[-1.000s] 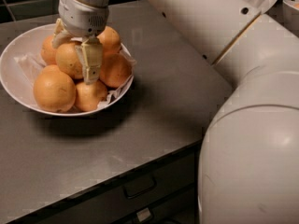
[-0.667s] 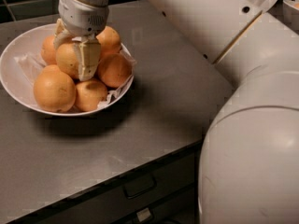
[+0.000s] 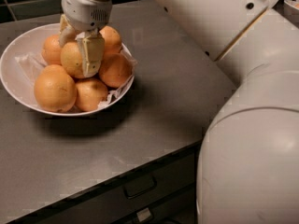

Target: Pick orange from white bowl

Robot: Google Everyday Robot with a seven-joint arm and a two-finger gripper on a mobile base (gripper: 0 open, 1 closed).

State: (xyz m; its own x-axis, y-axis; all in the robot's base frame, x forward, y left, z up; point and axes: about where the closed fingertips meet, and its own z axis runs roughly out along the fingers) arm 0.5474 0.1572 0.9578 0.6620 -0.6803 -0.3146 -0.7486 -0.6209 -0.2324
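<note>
Gripper point(image 3: 77, 54) on the big pale robot arm point(image 3: 219, 22) is down in the wide, shallow, glossy white bowl point(image 3: 14, 83) at the far left of the grey countertop point(image 3: 159, 101). Its two beige fingers point(image 3: 91, 55) sit on either side of a round, dull yellowish-orange orange point(image 3: 70, 62) on top of the pile, and they look pressed against it, though the left finger is mostly hidden. Other oranges point(image 3: 54, 88) crowd around it on crumpled white paper point(image 3: 117, 90).
</note>
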